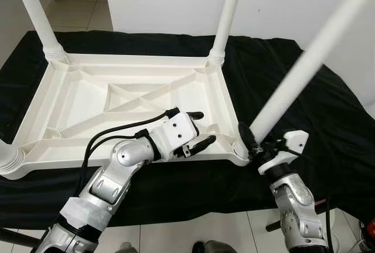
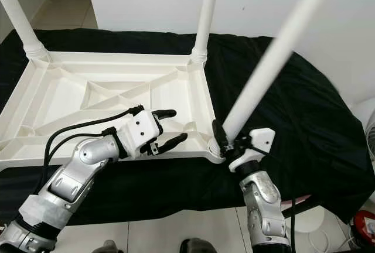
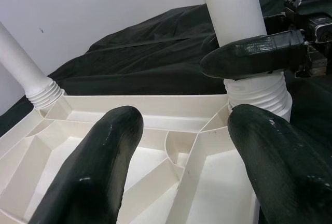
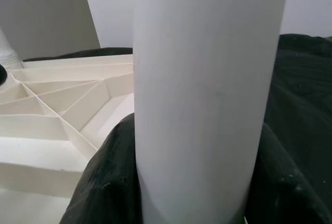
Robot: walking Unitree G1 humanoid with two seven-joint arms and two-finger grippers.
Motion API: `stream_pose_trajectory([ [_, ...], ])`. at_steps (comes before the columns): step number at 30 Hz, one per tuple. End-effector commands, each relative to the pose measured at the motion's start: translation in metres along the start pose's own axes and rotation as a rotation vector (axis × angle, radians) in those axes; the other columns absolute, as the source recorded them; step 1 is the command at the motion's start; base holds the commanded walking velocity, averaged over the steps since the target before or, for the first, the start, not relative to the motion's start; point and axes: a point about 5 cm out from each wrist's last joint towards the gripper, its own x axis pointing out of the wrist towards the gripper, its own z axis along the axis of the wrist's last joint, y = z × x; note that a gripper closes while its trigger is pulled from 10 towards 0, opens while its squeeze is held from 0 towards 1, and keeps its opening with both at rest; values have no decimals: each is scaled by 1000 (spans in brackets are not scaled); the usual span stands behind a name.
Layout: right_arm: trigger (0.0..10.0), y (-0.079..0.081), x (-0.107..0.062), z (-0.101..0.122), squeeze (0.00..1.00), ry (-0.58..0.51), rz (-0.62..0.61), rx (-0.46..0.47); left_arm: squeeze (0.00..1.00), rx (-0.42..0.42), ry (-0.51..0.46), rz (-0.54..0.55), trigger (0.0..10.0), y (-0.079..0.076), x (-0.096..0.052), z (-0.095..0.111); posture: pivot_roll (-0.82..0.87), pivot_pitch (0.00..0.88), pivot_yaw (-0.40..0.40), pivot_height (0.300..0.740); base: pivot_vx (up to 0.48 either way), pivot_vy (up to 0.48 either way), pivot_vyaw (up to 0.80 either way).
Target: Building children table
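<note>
Right tool: black fingers pinched around the lower end of a white table leg, just above the ribbed collar where that leg meets the near right corner socket of the tabletop; in the right wrist view the leg sits between the two dark fingers, touching both. The leg leans up and to the right rather than standing plumb. Left tool: fingers spread, holding nothing, hovering over the near right part of the tabletop's underside, one finger above the inner ribbing and the other near the front rim; in the left wrist view its fingertips frame the corner socket and the right tool's finger clamped on the leg. Children's tabletop: white plastic, lying upside down with its ribbed underside up, on a black cloth spread over the counter. Far left leg: seated upright in its corner socket. Far right leg: seated upright in its corner socket. Near left corner: a ribbed white collar shows at the edge of the head view. Background: white wall, tiled floor.
</note>
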Motion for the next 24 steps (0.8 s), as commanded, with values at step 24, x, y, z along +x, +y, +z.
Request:
stream_pose_trajectory([
  [24, 10000, 8, -53, -68, 0, 305, 79, -165, 0, 30, 3, -13, 10000, 2, -1, 1, 89, 52, 1, 740, 0, 0, 0],
])
